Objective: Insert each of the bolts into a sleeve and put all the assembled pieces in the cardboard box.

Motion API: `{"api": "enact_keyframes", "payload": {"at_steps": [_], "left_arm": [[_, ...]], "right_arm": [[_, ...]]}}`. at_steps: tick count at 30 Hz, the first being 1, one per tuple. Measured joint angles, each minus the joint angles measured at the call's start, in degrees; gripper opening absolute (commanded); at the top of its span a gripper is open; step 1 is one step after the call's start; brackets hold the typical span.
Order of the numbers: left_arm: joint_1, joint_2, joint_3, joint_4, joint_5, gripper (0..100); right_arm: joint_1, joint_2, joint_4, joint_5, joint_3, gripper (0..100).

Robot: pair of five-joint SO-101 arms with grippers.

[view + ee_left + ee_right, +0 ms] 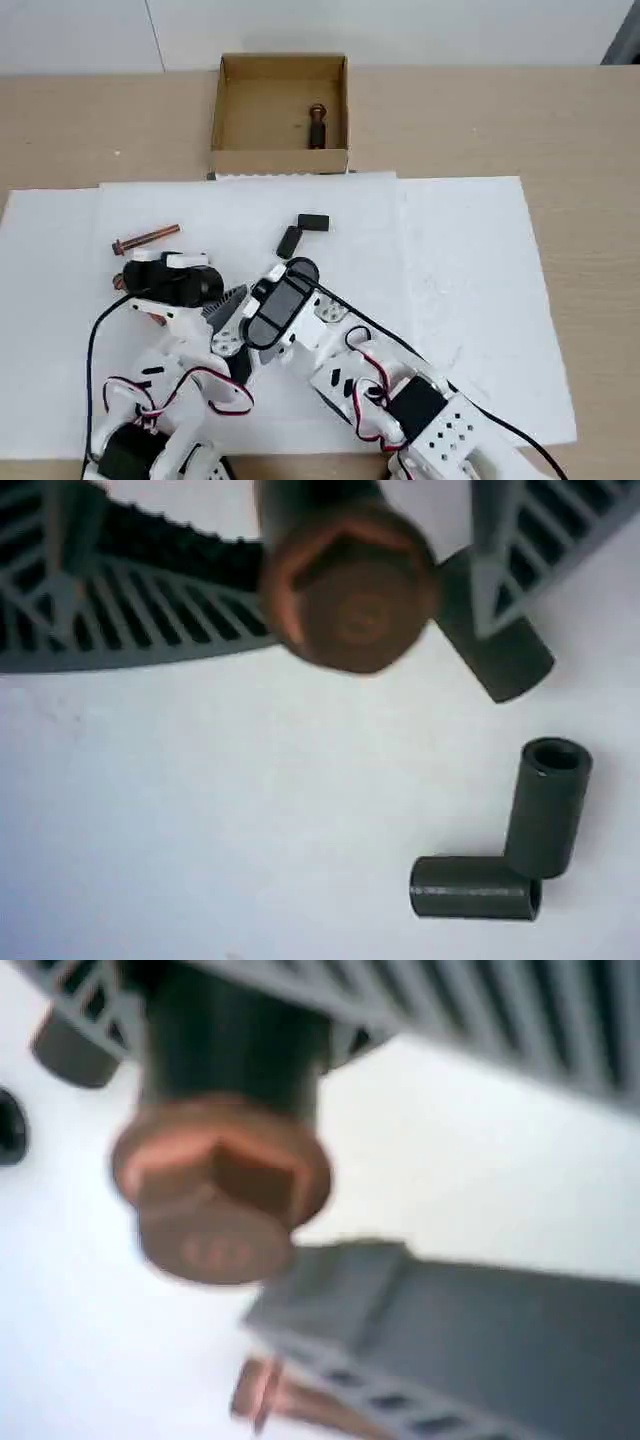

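White paper [470, 300] covers the table [580, 150]. The right gripper [235, 1000] is clamped on a sleeve [235, 1050] with a bolt [220, 1190] seated in it, probably to carry both together. The left gripper [370, 540] has its jaws apart around the bolt's head. The cardboard box [225, 110] holds one assembled piece [317, 125].

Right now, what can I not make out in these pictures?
High view: the arms cover the held bolt and its sleeve, so the grip is hidden.
Left wrist view: the bolt's head hides its own shank; its depth in the sleeve is unclear.
Right wrist view: a second bolt is cut off by the picture's edge.
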Motion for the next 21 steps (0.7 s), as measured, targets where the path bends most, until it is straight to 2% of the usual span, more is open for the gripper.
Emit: {"api": "enact_keyframes", "payload": {"at_steps": [9,21], "left_arm": [[0.0,0.0,-0.2,0.3,0.0,25],[-0.4,0.0,-7.2,1.3,-0.2,25]], "right_arm": [[0.0,0.0,0.0,0.0,0.0,0.3],[0.1,-0.1,0.0,-0.2,-0.1,0.3]]}}
